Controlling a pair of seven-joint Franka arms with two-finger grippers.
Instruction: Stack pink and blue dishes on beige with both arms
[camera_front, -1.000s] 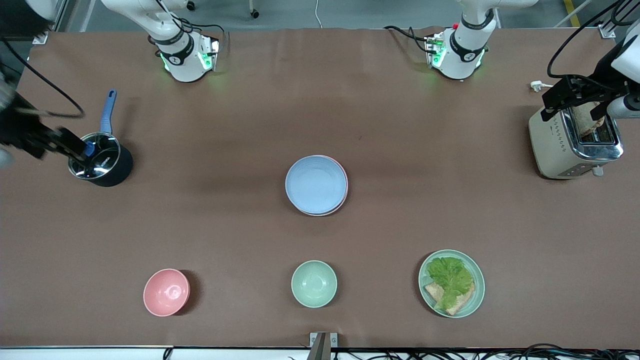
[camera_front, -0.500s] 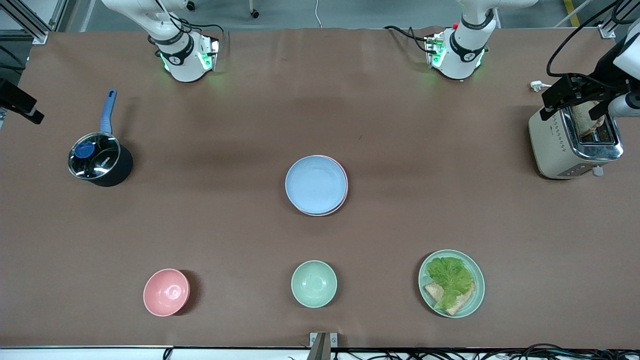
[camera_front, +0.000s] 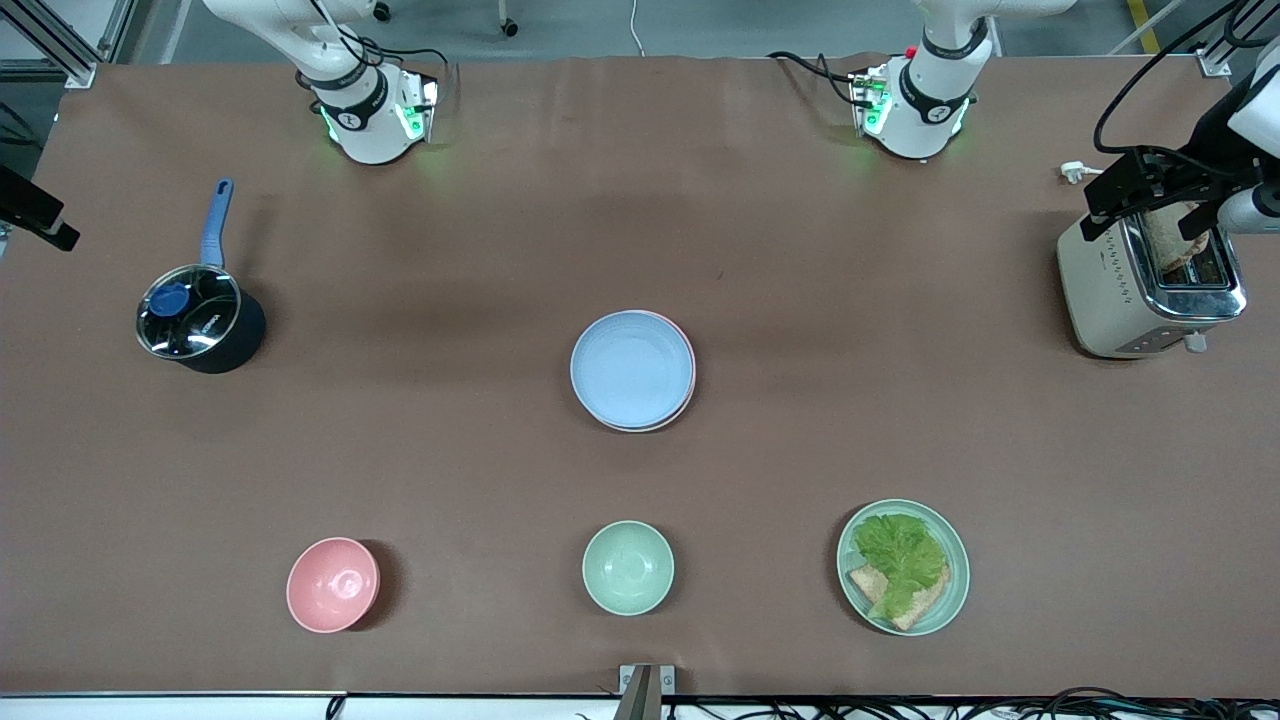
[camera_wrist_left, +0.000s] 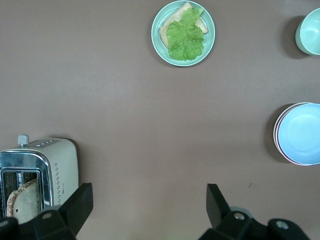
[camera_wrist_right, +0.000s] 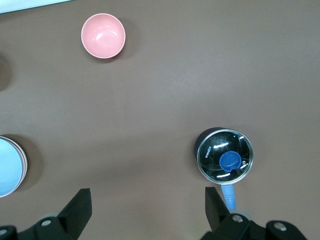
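Observation:
The pale blue plate (camera_front: 632, 368) lies at the table's middle on top of the pink plate (camera_front: 689, 378), of which only a thin rim shows. The beige plate is under the two, with only a thin rim visible. The left wrist view shows the blue plate (camera_wrist_left: 300, 134) and the pink rim (camera_wrist_left: 276, 136) far from my left gripper (camera_wrist_left: 148, 205), which is open and empty. That left gripper (camera_front: 1148, 198) hangs over the toaster. My right gripper (camera_wrist_right: 147, 207) is open and empty, up over the table beside the pot, with the blue plate (camera_wrist_right: 7, 168) far off.
A lidded dark pot (camera_front: 198, 320) with a blue handle stands toward the right arm's end. A toaster (camera_front: 1150, 285) holding bread stands toward the left arm's end. Nearer the front camera sit a pink bowl (camera_front: 332, 584), a green bowl (camera_front: 628, 567) and a green plate (camera_front: 945, 605) with lettuce.
My right gripper has left the pot lid's knob and pulled away to the table's edge at the right arm's end. The left arm and the plates have not moved.

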